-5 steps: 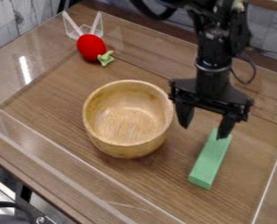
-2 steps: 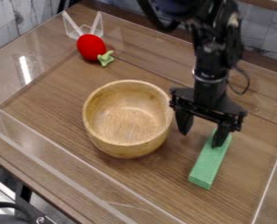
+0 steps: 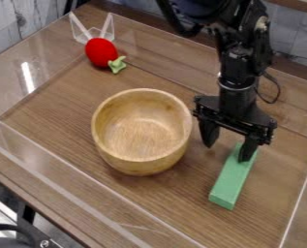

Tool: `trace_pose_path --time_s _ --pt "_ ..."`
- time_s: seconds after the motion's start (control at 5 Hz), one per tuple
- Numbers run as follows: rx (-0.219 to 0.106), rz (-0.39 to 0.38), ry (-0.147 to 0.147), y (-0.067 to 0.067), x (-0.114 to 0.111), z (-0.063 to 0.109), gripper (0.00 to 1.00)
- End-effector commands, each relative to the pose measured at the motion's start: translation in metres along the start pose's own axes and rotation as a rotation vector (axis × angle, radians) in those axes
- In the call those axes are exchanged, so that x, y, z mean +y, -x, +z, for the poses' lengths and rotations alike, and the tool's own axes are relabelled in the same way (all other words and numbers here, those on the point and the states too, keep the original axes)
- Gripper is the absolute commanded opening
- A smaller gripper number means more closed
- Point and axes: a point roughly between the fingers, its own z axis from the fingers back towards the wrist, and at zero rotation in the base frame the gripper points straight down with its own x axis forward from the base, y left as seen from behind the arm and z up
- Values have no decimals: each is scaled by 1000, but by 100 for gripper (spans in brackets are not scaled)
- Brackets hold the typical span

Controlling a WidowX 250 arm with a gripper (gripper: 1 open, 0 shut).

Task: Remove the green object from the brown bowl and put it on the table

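The green object, a flat elongated block, lies on the table to the right of the brown bowl, outside it. The bowl's inside is bare wood with nothing in it. My gripper points straight down just above the block's far end, between the bowl's right rim and the table's right wall. Its dark fingers stand spread and open, with nothing between them. Whether the fingertips touch the block cannot be told.
A small red strawberry-like toy with a green leaf lies at the back left. Low clear acrylic walls run along the table's edges. A dark cable hangs behind the arm at the right.
The gripper has come down a little toward the table and rolled slightly about its axis. It stays open. The green block and the bowl have not moved.
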Motion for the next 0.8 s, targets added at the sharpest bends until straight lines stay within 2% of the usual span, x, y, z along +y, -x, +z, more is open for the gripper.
trace_pose_path --time_s 0.0,0.2,0.6 --pt "-11 -1 -2 1 -3 3 0" --pt "-10 20 -6 6 -2 8 100" --pt "-9 12 -6 11 15 12 100"
